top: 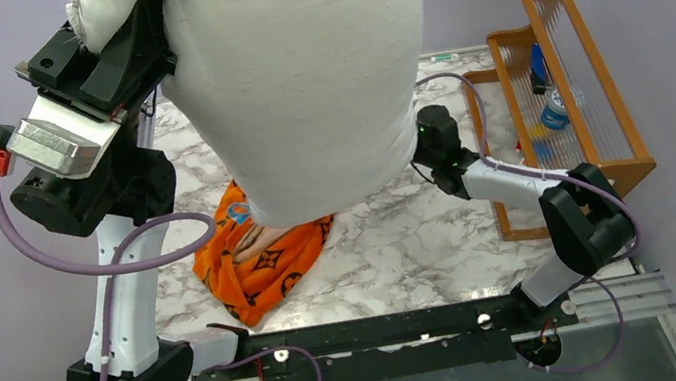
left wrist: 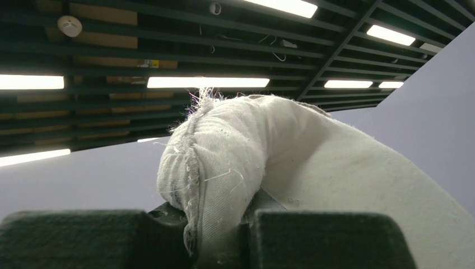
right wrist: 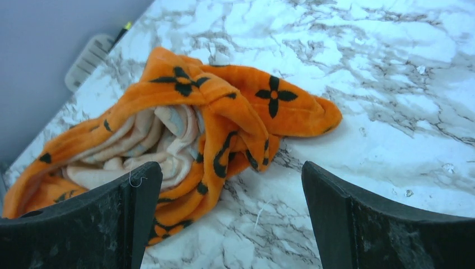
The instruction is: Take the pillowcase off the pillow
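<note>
- The pillowcase [top: 269,261] is off the pillow [top: 306,74]. It lies in a crumpled heap on the table [top: 402,241], with its pale inner side partly showing. No orange cloth is visible on the pillow.
- The pillow hangs high above the table, over the heap. In the top view its lower end hides part of the pillowcase, but in the right wrist view nothing rests on the heap.
- The left gripper [left wrist: 221,227] is closed tight on a frayed corner of the pillow and carries it.
- The right gripper [right wrist: 232,216] is wide open and holds nothing. It is low over the table, just beside the pillowcase.
- In my judgement the main step is done. What is left seems only to put the pillow down apart from the pillowcase and to release it.
</note>
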You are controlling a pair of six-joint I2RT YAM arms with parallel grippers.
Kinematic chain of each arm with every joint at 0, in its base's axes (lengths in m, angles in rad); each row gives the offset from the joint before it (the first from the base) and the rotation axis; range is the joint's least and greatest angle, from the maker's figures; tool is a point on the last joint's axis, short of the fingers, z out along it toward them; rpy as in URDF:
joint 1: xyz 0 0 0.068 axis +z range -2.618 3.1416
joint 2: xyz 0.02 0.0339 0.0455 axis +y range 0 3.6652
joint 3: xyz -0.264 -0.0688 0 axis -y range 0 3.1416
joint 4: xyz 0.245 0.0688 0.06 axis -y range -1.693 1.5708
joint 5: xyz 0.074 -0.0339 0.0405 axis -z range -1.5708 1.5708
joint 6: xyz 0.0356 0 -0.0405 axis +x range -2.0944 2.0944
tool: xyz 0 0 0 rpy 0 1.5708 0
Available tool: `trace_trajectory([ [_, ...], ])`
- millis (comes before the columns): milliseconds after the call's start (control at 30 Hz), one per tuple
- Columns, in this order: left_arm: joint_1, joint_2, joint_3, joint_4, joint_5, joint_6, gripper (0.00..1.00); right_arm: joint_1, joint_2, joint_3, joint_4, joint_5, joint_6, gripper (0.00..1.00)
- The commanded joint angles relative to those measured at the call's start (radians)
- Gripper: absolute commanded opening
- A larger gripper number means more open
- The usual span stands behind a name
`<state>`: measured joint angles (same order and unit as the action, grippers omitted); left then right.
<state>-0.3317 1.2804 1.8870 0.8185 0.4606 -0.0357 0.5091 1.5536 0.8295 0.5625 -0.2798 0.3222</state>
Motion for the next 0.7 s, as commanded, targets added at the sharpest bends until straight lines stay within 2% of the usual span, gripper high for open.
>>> trace_trajectory([
  [0,-0.003,0.003,0.037,0.027,-0.107,0.117,0.00,0.014,0.021,0.122,-0.340,-0.057,-0.128,1.00],
  [67,-0.003,0.018,0.074,-0.010,-0.118,0.157,0.00,0.014,0.012,0.138,-0.428,0.060,-0.121,1.00],
  [167,-0.003,0.034,0.111,-0.052,-0.120,0.204,0.00,0.014,-0.032,0.107,-0.444,0.191,-0.105,1.00],
  [300,-0.003,0.021,0.088,-0.055,-0.136,0.251,0.00,0.014,-0.050,0.109,-0.470,0.299,-0.094,1.00],
  [367,-0.003,0.011,0.074,-0.054,-0.151,0.278,0.00,0.014,-0.038,0.130,-0.512,0.294,-0.114,1.00],
  [433,-0.003,0.005,0.068,-0.058,-0.156,0.302,0.00,0.014,-0.034,0.131,-0.508,0.192,-0.160,1.00],
  [533,-0.002,0.004,0.072,-0.073,-0.157,0.325,0.00,0.014,-0.055,0.098,-0.462,-0.088,-0.239,1.00],
  [667,-0.003,0.011,0.079,-0.089,-0.166,0.338,0.00,0.014,-0.136,0.025,-0.319,-0.458,-0.242,1.00],
])
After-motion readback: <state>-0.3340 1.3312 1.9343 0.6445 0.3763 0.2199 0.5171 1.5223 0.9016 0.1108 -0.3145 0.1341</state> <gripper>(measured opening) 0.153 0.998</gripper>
